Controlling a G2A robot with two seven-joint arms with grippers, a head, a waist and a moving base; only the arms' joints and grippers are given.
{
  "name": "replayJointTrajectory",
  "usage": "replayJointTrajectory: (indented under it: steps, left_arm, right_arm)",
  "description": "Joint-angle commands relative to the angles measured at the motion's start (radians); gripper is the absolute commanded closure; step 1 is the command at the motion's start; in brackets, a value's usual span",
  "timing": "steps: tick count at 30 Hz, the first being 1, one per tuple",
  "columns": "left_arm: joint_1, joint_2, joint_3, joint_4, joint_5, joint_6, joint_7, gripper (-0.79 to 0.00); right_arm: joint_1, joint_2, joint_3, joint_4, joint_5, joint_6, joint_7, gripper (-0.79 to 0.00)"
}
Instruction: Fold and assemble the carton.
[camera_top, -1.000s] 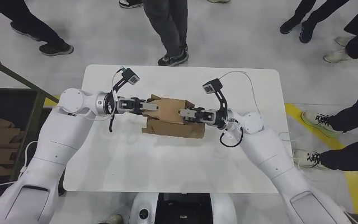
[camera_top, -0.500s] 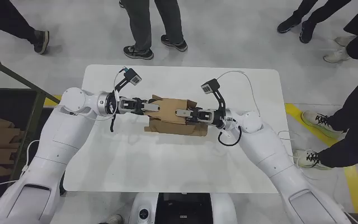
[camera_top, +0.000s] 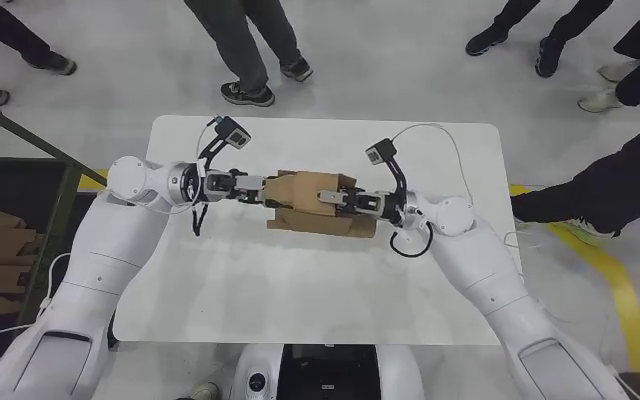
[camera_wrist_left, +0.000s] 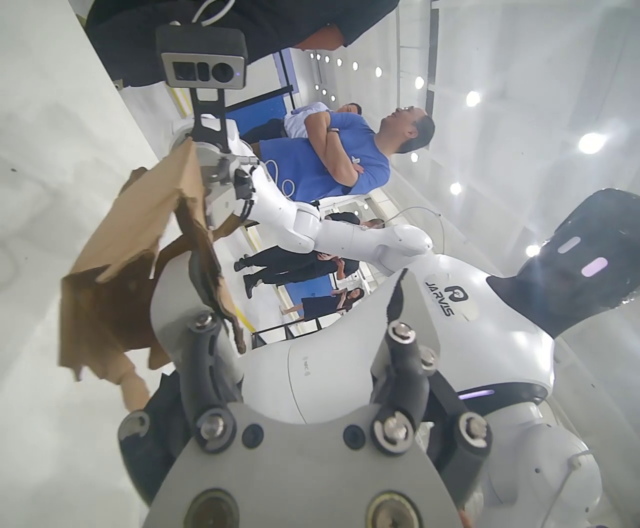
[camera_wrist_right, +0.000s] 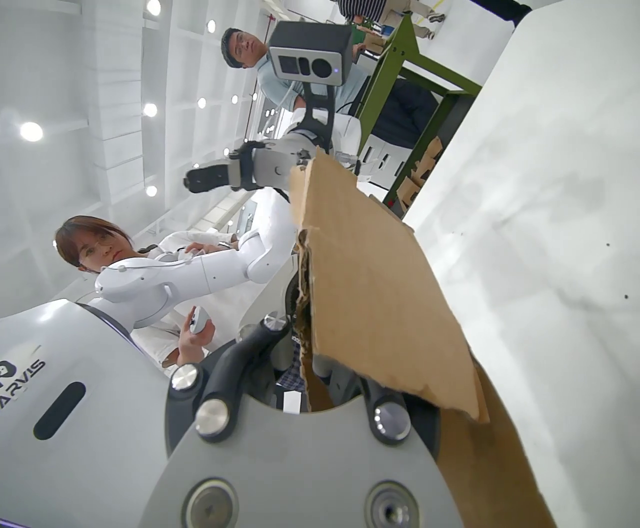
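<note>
A brown carton (camera_top: 305, 186) is held above the middle of the white table (camera_top: 250, 290), partly folded with loose flaps. My left gripper (camera_top: 268, 190) is at its left end, open, with a carton wall (camera_wrist_left: 130, 240) running between the spread fingers close to one of them. My right gripper (camera_top: 322, 199) comes in from the right over the carton's top and is shut on a panel (camera_wrist_right: 370, 290) of it. Across the carton, the left wrist view shows the right gripper (camera_wrist_left: 220, 175), and the right wrist view shows the left gripper (camera_wrist_right: 240, 172).
The table has bare room in front of the carton and along both sides. A green rack with cardboard pieces (camera_wrist_right: 420, 170) stands off the table's left edge. People stand on the floor beyond the far edge and to the right.
The carton has shifted slightly right and toward the far edge, and looks narrower from above. My right gripper has slid further left over it. The people behind have shifted a little.
</note>
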Motion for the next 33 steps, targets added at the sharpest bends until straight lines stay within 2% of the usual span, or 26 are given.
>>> replayJointTrajectory:
  steps: [1, 8, 22, 33]
  left_arm:
    - [0.003, 0.000, -0.007, -0.010, -0.007, 0.004, -0.006, -0.785]
    - [0.004, -0.005, -0.008, -0.034, -0.035, 0.026, -0.020, -0.785]
    - [-0.024, -0.027, 0.041, -0.017, -0.011, 0.028, -0.008, -0.785]
    - [0.008, -0.021, -0.021, -0.021, -0.020, 0.014, 0.006, -0.785]
  right_arm:
    - [-0.003, -0.001, -0.002, -0.002, -0.012, 0.002, -0.010, 0.000]
    - [-0.007, -0.004, -0.012, -0.015, -0.048, 0.010, -0.031, 0.000]
    - [-0.031, -0.009, -0.021, -0.065, -0.065, 0.011, -0.052, 0.000]
    - [-0.044, 0.006, 0.040, -0.065, -0.054, 0.004, -0.047, 0.000]
